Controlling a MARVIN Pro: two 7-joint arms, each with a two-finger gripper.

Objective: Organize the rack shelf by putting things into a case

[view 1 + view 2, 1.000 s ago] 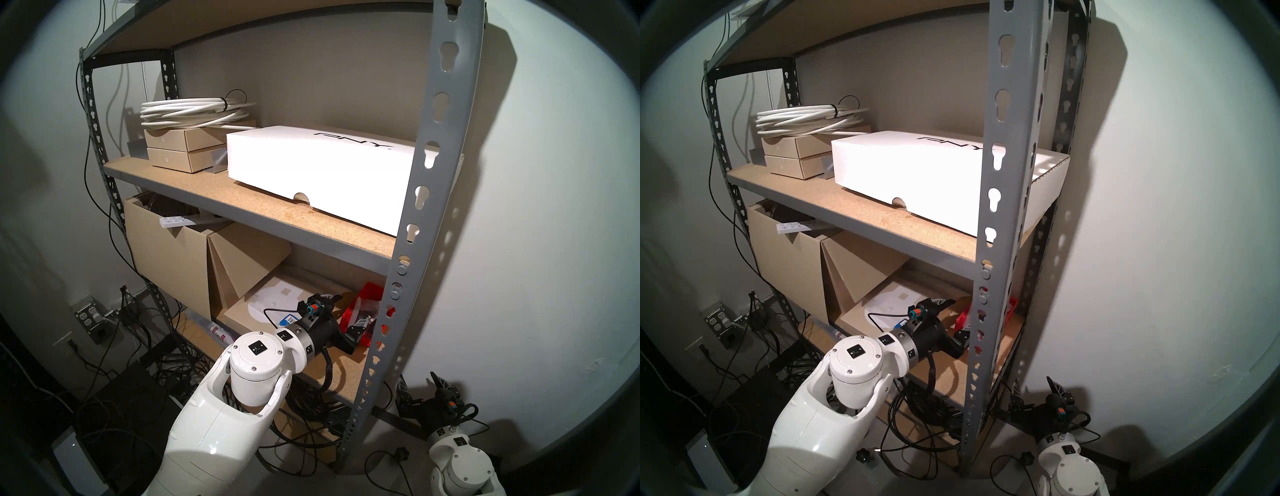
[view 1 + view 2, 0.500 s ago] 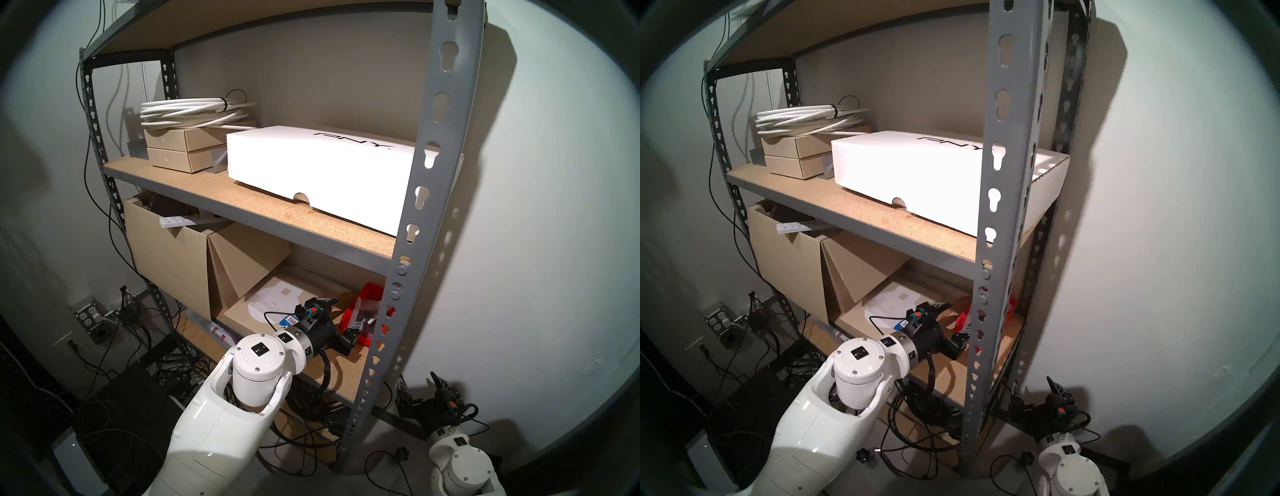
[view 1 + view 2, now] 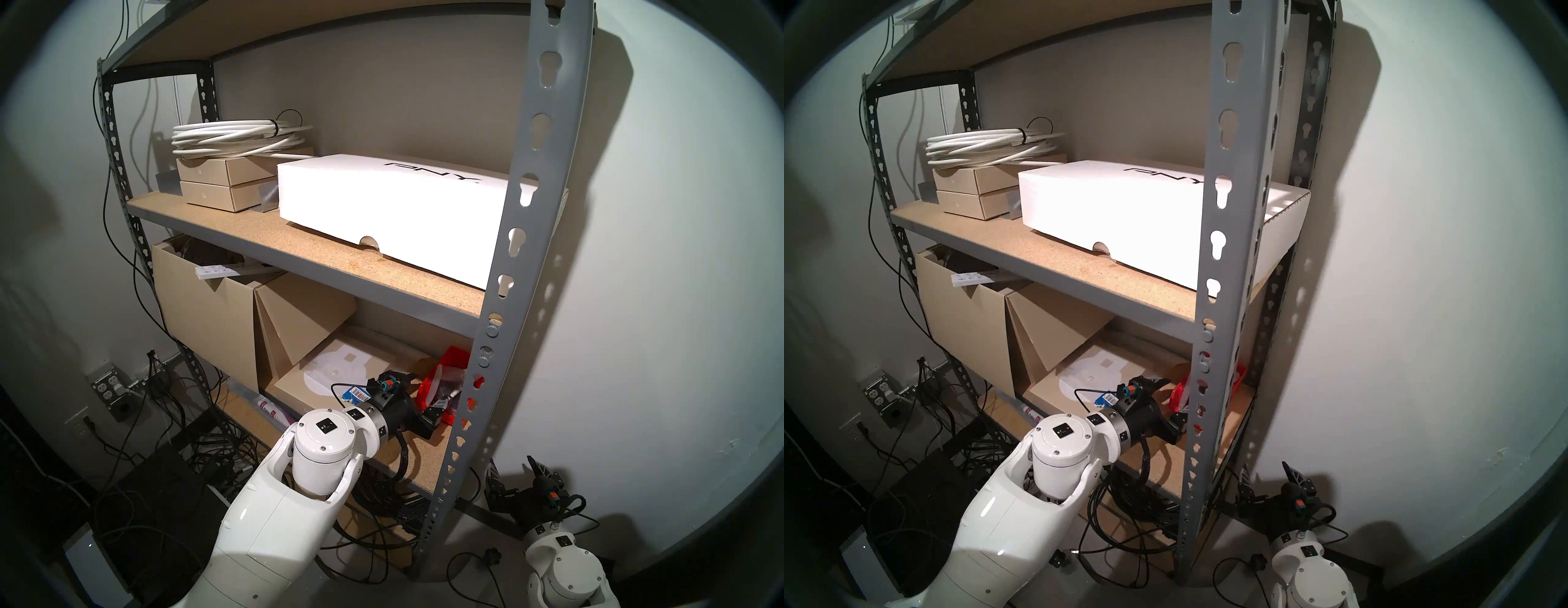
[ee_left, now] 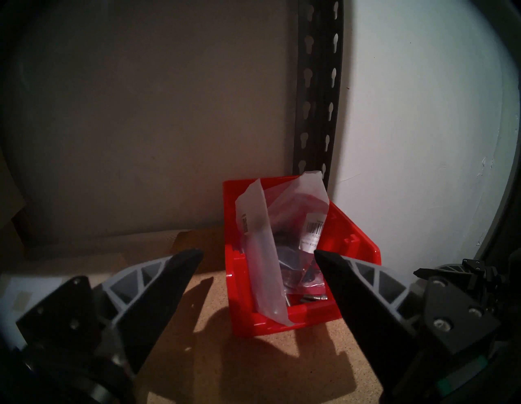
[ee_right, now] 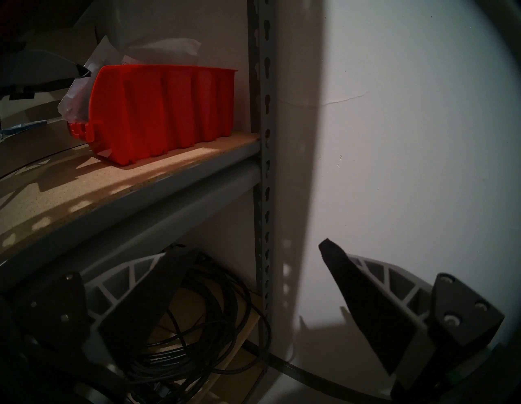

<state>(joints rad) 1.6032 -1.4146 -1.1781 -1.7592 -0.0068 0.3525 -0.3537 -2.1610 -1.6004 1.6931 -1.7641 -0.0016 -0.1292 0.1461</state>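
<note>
The red bin (image 4: 282,327) stands on the lower board (image 3: 424,450) of the grey rack (image 3: 509,254), in its back right corner. Clear bags of dark hardware (image 4: 262,254) stand inside it, one with a white barcode label (image 4: 315,225). My left gripper (image 4: 258,254) is open and empty, just in front of the bin's open end; it also shows in the head view (image 3: 420,395). The bin's ribbed side (image 5: 169,112) shows in the right wrist view, with the bags (image 5: 166,49) sticking out above it. My right gripper (image 5: 259,248) is open and empty, low beside the rack's right upright (image 3: 514,469).
A flat cardboard box (image 3: 297,382) with a blue-and-white barcode card (image 3: 356,393) on it lies left of the bin. Open cardboard boxes (image 3: 203,314) stand further left. A white PNY box (image 3: 382,204) sits one shelf up. Black cables (image 5: 183,338) are coiled under the lower shelf.
My left arm's wrist has shifted a little to the right and the gripper sits slightly lower, so more of the barcode card shows. The right arm has not moved.
</note>
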